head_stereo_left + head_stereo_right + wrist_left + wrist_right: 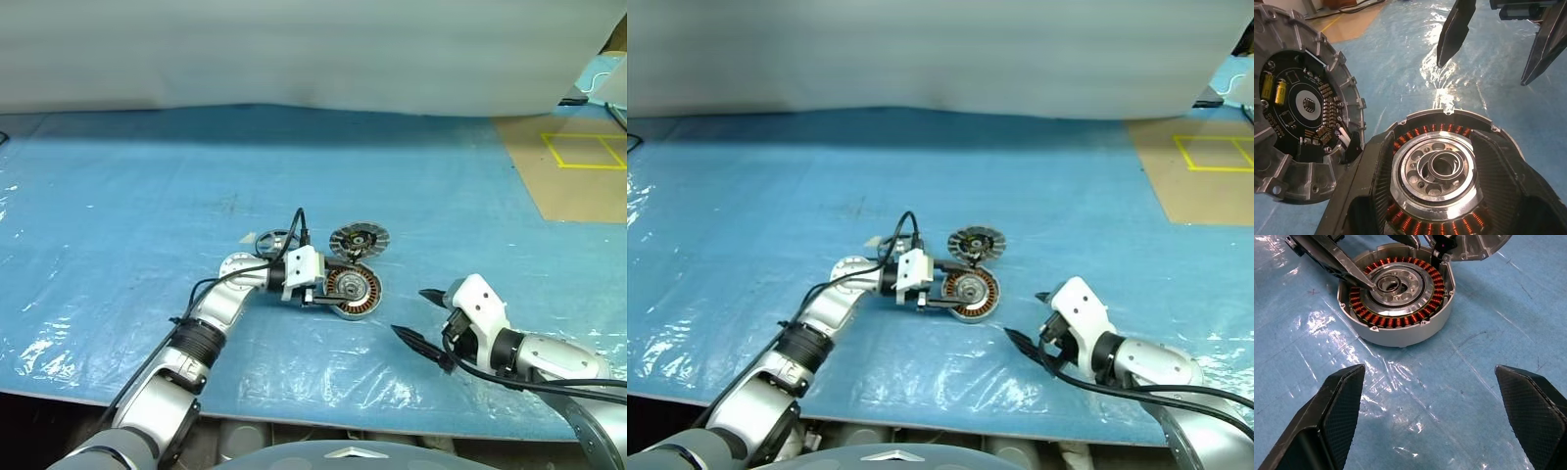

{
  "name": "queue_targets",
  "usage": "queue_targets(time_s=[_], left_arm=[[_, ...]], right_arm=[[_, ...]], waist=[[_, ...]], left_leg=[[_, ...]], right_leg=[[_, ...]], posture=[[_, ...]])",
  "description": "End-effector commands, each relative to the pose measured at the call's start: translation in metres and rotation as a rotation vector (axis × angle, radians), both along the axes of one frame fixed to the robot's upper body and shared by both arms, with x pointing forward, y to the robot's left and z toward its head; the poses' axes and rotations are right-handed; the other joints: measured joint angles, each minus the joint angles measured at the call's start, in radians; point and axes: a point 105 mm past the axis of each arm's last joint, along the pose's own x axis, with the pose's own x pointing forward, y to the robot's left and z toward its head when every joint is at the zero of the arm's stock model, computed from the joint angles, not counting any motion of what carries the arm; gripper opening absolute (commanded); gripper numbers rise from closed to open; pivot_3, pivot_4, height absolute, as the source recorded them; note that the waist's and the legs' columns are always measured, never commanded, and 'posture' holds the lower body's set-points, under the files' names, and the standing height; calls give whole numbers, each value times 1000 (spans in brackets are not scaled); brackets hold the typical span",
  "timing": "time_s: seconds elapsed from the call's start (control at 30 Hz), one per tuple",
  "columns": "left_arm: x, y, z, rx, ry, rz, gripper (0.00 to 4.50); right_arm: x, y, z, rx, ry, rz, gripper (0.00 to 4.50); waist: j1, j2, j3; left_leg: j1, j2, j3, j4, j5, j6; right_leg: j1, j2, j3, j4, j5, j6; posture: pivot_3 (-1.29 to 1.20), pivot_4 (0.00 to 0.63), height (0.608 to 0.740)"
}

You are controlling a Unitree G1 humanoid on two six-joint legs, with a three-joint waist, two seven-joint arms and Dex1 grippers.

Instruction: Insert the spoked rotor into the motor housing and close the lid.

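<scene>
Right tool: fingers spread wide, nothing held, hovering near the motor housing.
Bench: covered by a blue, glossy, wrinkled plastic sheet; brown floor with yellow tape lines is seen at far right.
Motor housing: round silver puck, copper windings ringing a metal centre, lying on the sheet.
Left tool: partly spread, fingers straddling the housing.
Lid: ribbed disc, just behind the housing.
Spoked rotor: behind the left wrist.

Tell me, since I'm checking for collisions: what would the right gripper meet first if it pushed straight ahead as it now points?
Probably the motor housing, which lies ahead of the open right gripper across bare blue sheet; depth is uncertain.
</scene>
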Motion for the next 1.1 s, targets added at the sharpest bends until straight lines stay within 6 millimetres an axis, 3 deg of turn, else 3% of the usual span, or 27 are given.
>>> queue_targets(time_s=[0.03, 0.63, 1.1], left_arm=[[-1, -7, 7, -10, -37, -26, 2589], [2, -14, 7, 35, -64, -41, 2589], [-1, -11, -6, 72, -50, -28, 2589]], right_arm=[[0, 3, 11, -4, -55, 6, 4443], [3, 3, 10, -7, -61, -5, 4443], [0, 7, 9, -5, -56, -5, 4443]], waist=[[1, 0, 0], [2, 0, 0], [2, 0, 0]], left_leg=[[0, 0, 0, 0, 0, 0], [0, 0, 0, 0, 0, 0], [0, 0, 0, 0, 0, 0]], right_leg=[[0, 0, 0, 0, 0, 0], [0, 0, 0, 0, 0, 0], [0, 0, 0, 0, 0, 0]], posture=[[0, 150, 740], [0, 150, 740], [0, 150, 740]])
